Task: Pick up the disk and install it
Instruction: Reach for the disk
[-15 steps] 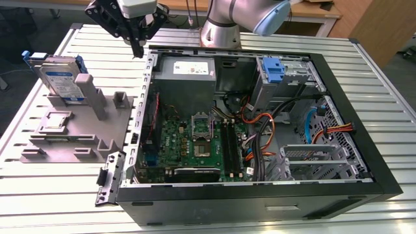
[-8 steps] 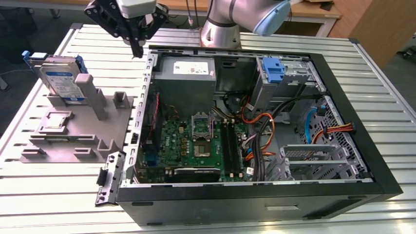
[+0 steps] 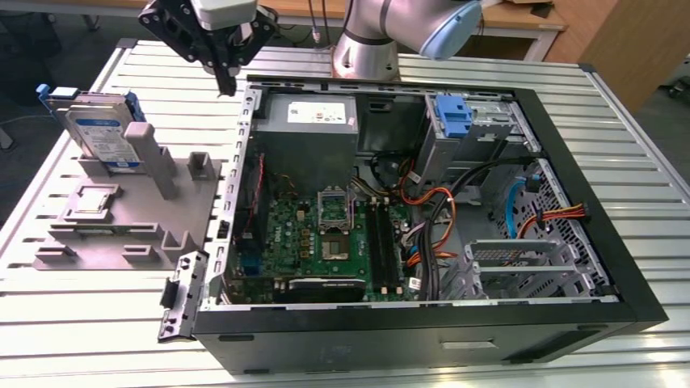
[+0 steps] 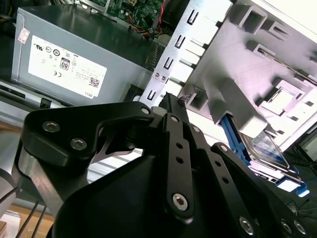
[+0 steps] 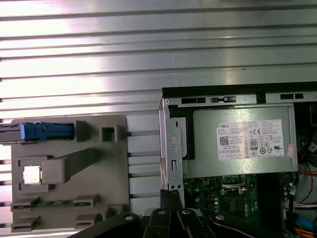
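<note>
Bright, even light; glare washes the slatted table (image 5: 148, 49) in the first wrist view; case (image 3: 431, 327) interior shadowed.

At the upper left of the exterior view, the disk (image 3: 103, 129) is silver-grey with a white-and-blue label and a bright blue frame. The holder (image 3: 129, 222) is plain matte grey. The table (image 3: 97, 323) is pale silver, ribbed with parallel slats. The computer case (image 3: 431, 335) is black. Inside it the motherboard (image 3: 313, 238) is green, the power supply (image 3: 307, 137) grey with a white sticker, a bracket (image 3: 453, 117) blue and some cables (image 3: 442, 206) orange. The gripper (image 3: 226, 85) is black.
</note>
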`<action>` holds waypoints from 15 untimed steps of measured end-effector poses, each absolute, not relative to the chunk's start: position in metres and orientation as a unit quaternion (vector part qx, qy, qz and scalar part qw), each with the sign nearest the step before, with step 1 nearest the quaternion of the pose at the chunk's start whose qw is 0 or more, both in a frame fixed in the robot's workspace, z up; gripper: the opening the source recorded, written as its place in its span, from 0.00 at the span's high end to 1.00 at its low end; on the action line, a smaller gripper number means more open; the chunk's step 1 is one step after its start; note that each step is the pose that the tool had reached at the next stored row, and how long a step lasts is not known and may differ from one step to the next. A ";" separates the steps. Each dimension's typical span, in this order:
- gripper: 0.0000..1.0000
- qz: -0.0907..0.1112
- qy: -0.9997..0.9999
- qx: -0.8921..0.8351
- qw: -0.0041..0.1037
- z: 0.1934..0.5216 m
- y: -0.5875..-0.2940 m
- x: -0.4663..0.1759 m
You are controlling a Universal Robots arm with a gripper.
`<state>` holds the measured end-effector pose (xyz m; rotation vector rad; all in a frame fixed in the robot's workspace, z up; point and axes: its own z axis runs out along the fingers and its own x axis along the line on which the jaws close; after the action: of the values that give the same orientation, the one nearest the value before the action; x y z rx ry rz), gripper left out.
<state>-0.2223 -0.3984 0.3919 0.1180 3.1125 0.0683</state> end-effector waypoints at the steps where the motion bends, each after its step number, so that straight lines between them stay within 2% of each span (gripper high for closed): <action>1: 0.90 0.022 0.999 0.038 0.013 0.392 -0.398 -0.223; 15: 0.90 0.022 0.999 0.038 0.013 0.392 -0.398 -0.226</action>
<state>-0.2260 -0.3983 0.3919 0.1180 3.1125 0.0684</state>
